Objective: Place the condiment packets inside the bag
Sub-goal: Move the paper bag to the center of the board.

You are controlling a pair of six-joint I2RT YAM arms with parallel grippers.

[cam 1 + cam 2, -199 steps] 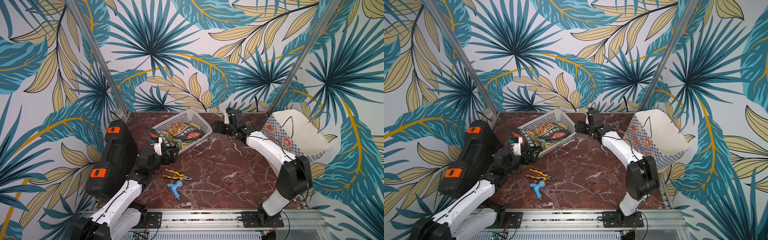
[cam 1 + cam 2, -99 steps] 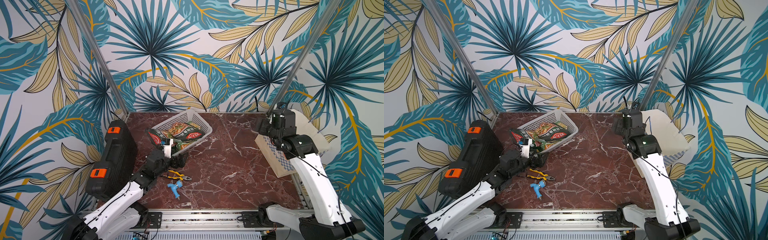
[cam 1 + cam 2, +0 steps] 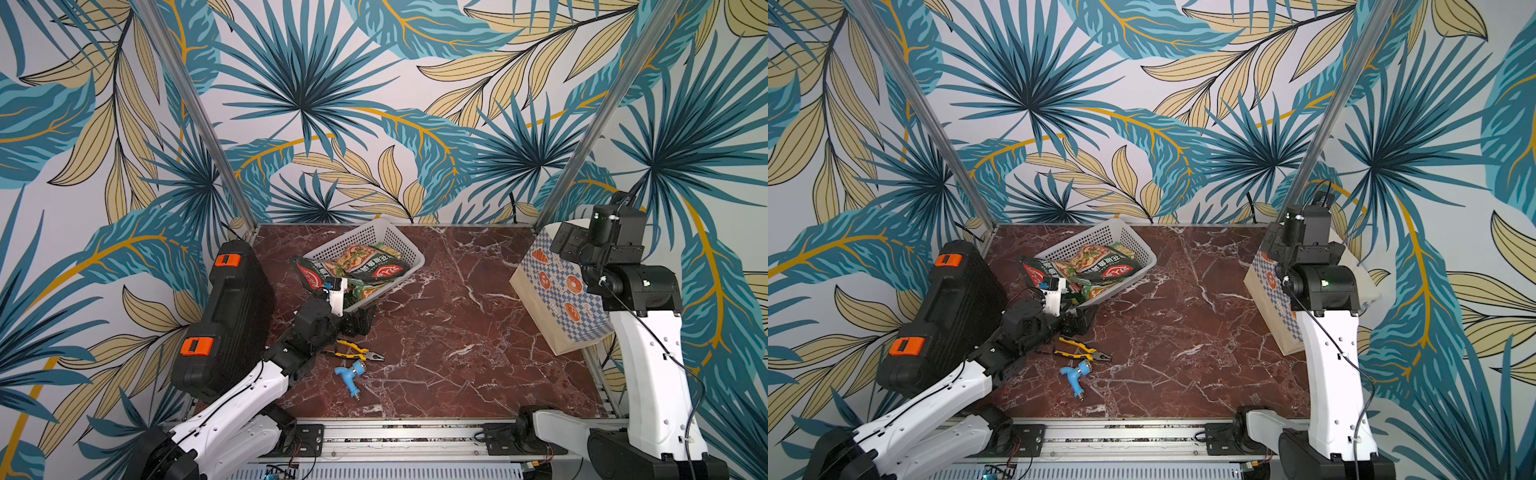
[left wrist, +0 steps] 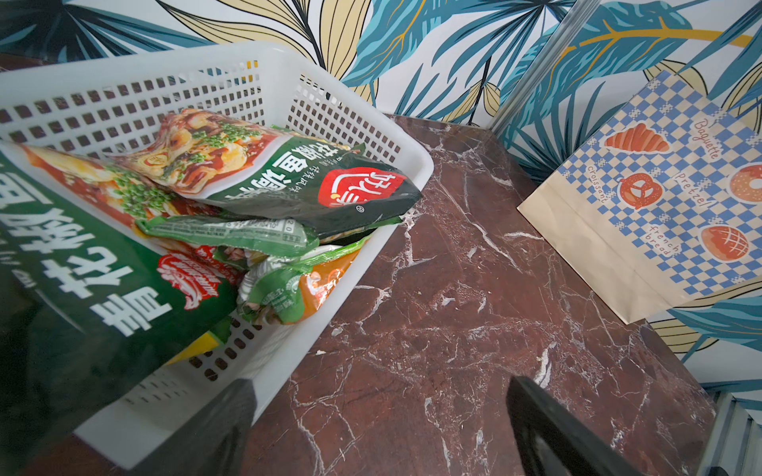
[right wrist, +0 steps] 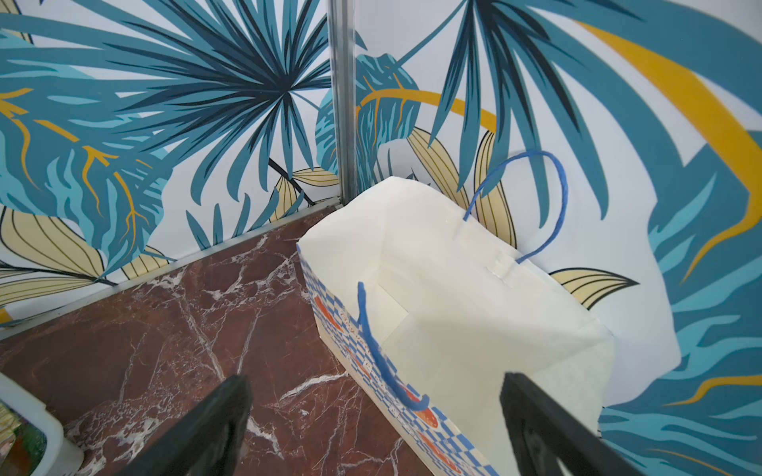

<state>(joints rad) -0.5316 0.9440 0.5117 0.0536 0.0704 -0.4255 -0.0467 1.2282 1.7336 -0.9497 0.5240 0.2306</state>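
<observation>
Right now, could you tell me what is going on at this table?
Nothing is held just now. The glossy green and orange condiment packets lie in the white perforated plastic basket, one hanging over its rim. The left hand sits open and empty beside the basket's near corner. The right hand hangs open above the mouth of the cream paper bag with blue checks; no packet shows inside it.

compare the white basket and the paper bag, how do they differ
The basket is low, white, perforated plastic; the bag is tall paper with a blue checkered band. The basket holds a pile of packets; the bag shows none inside in the right wrist view. Both sit open-topped on the table.
</observation>
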